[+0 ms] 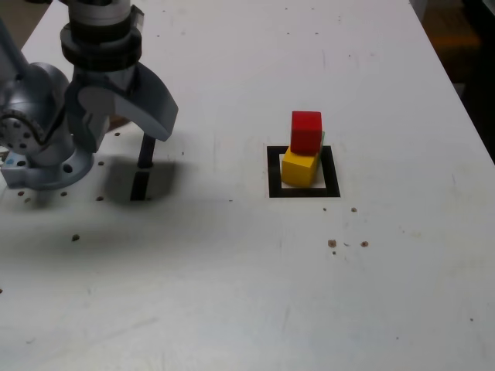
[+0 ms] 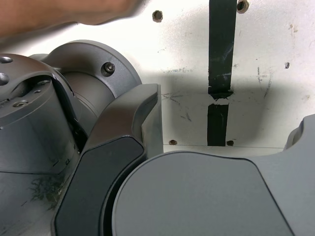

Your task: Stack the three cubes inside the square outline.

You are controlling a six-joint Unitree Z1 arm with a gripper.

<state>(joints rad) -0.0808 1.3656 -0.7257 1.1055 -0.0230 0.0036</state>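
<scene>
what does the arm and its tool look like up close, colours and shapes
The arm is silver-grey metal with round joint housings and small screw heads; a black ribbed collar rings the wrist. The tool has broad, curved matte-grey shells with smooth edges, one carrying a darker inset panel. No cables or markings show.

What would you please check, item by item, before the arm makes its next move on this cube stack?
1. Small red cube on top of the stack: ok.
2. Small yellow cube under it, inside the thick black square outline: ok.
3. Small green cube in the stack: cannot tell; only a sliver shows behind the others.
4. Stack aligned: not ok; the red cube sits offset toward the exterior view's right on the yellow one.
5. Hand empty and open: ok; nothing is between its jaws.
6. Hand clear of the stack: ok; it is far to the exterior view's left, over the black tape strips.
</scene>
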